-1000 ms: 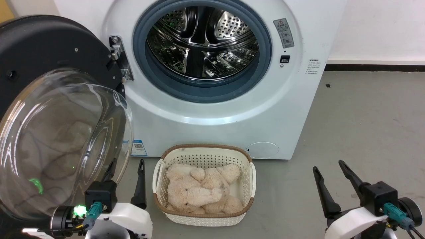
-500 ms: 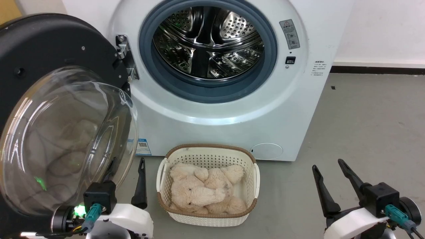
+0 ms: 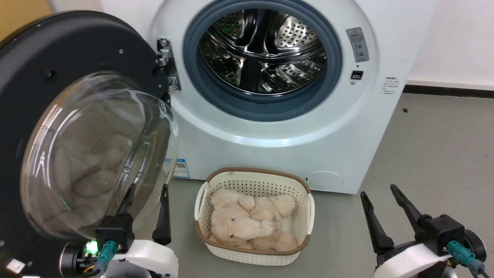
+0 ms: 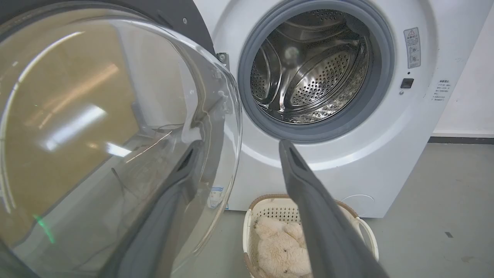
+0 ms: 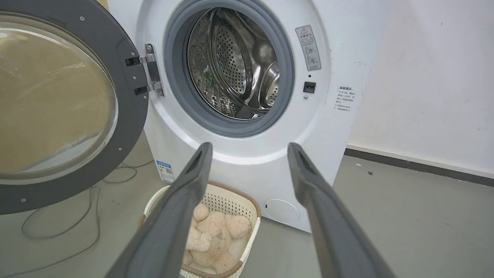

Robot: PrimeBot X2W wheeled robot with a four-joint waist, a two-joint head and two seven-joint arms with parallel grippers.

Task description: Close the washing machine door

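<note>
The white washing machine (image 3: 278,146) stands ahead with its steel drum (image 3: 266,50) exposed. The washing machine door (image 3: 77,46) is swung wide open to the left on its metal hinge (image 3: 166,61). Its clear glass bowl (image 3: 96,154) bulges toward me. My left gripper (image 3: 149,186) is open at the lower left. One of its fingers lies against or behind the edge of the bowl, which I see through the glass in the left wrist view, where the left gripper (image 4: 241,143) points at the door (image 4: 96,116). My right gripper (image 3: 378,190) is open and empty over the floor at the lower right, and in its own view the right gripper (image 5: 250,144) faces the machine (image 5: 251,162) and the door (image 5: 131,116).
A white laundry basket (image 3: 256,172) with a beige plush toy (image 3: 247,224) stands on the grey floor right before the machine, between my grippers. A cable (image 5: 77,247) lies on the floor under the open door. A white wall (image 5: 424,77) runs to the right.
The whole head view has shifted, so the camera has moved: machine, door and basket now sit further right in the picture. The door stays wide open and both grippers stay open.
</note>
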